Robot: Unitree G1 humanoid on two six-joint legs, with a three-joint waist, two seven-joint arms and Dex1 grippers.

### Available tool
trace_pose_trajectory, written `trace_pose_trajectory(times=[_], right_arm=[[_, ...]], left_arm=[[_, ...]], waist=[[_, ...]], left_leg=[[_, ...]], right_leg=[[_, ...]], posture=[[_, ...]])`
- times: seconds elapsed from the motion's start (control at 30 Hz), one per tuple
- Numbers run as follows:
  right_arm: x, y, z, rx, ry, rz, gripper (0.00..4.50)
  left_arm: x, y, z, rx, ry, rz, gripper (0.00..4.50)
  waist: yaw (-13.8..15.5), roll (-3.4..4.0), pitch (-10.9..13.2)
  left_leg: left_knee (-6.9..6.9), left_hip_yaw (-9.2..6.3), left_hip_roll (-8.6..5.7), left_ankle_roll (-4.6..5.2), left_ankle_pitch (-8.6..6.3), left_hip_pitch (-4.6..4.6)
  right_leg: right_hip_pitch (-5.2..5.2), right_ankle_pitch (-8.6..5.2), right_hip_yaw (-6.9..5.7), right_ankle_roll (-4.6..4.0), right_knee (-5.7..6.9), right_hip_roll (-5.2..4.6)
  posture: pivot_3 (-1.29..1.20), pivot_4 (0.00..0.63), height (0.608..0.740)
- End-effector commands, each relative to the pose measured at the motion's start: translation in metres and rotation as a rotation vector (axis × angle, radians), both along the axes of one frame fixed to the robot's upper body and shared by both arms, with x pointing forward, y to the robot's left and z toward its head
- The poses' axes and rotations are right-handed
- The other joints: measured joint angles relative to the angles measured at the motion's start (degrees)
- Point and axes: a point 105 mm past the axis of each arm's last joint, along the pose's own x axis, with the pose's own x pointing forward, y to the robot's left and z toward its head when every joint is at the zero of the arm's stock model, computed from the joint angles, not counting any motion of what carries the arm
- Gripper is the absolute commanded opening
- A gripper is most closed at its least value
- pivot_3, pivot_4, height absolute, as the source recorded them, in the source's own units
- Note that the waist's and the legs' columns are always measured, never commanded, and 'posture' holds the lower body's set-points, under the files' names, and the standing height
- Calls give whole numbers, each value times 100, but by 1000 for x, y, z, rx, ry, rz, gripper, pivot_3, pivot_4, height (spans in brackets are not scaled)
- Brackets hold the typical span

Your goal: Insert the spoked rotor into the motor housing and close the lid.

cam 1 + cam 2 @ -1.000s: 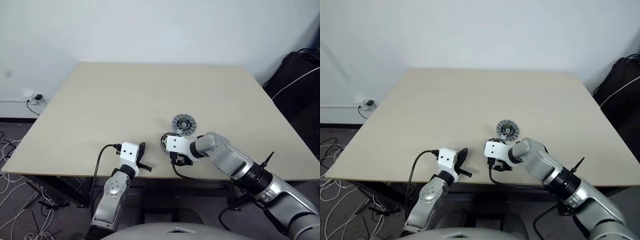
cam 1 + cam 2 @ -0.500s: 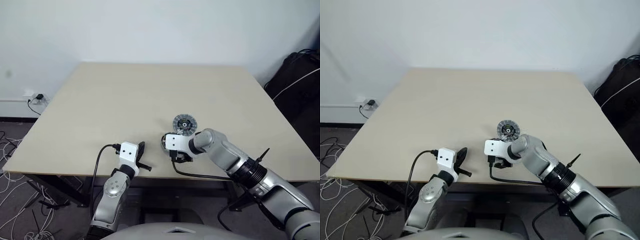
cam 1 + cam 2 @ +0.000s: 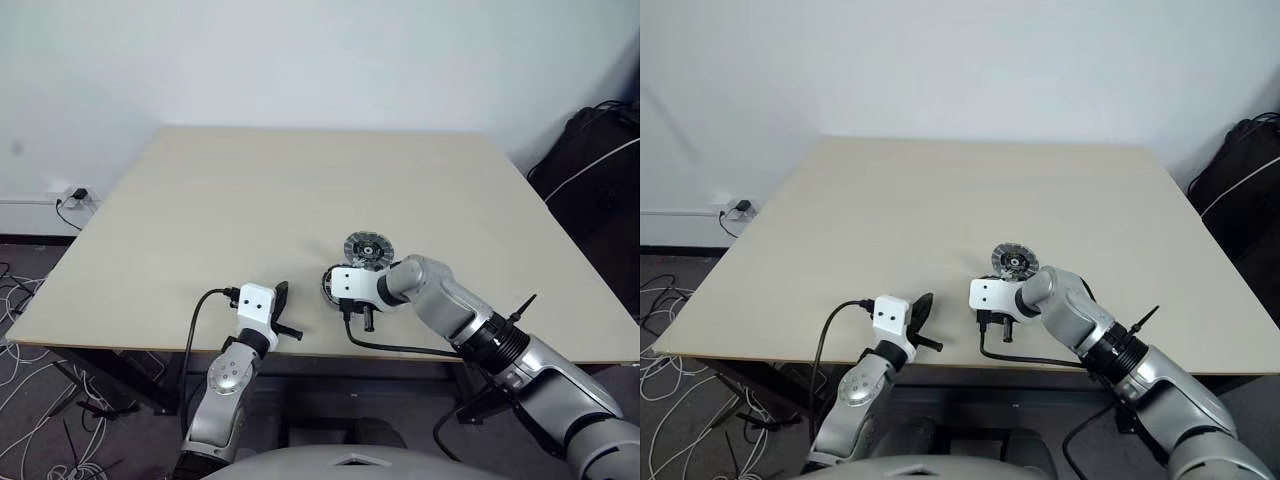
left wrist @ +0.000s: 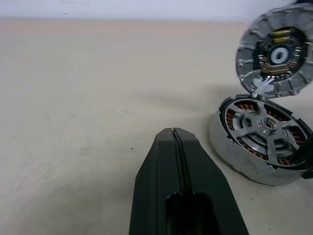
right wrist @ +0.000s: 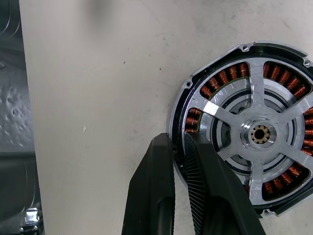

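The motor housing (image 5: 244,132) sits near the table's (image 3: 250,200) front edge, at about five o'clock from its middle, and a silver spoked piece already lies across its copper windings. The disc the task calls the lid stands tilted just past it, at the housing's twelve o'clock. The right gripper (image 5: 177,147) has its fingers nearly together, pinched over the housing's dark rim at its five o'clock edge. The left gripper (image 4: 174,134) is clenched on nothing and rests well aside. I judge the grip shallow: a pull could slide the fingers off the rim, or drag the housing toward the near table edge and knock the leaning disc over.
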Motion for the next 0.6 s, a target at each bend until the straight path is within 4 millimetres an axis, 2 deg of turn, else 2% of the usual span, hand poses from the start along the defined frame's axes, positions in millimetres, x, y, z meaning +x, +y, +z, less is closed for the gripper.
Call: trace_pose_trajectory(times=[0.03,0.2,0.3,0.47,0.6], right_arm=[[-2,-7,3,22,20,-82,76],[-22,-4,16,122,134,-183,76],[-29,3,26,209,200,-312,76],[-31,22,39,302,278,-516,76],[-21,33,43,350,303,-665,76]], left_arm=[[2,-2,8,-21,-37,-2,0],[2,-4,8,-27,-32,-5,0],[2,-6,7,-34,-28,-7,0],[1,-8,7,-35,-23,-18,0],[1,-9,7,-34,-22,-21,0]], waist=[[17,0,0],[98,0,0],[81,-2,1],[34,1,3],[7,2,4]], left_leg=[[0,0,0,0,0,0],[0,0,-2,1,0,-5],[-2,0,-1,4,-2,-7],[-7,-3,4,3,-3,-7],[-8,-2,2,2,-3,-7]], right_leg=[[0,0,-1,0,0,-1],[0,-1,-4,-2,-8,-5],[-4,-5,1,-6,-10,-6],[-10,-5,11,-8,-3,-7],[-12,-4,6,-5,-1,-13]], posture=[[0,0,740],[0,0,740],[0,0,740],[0,0,740],[0,0,740]])
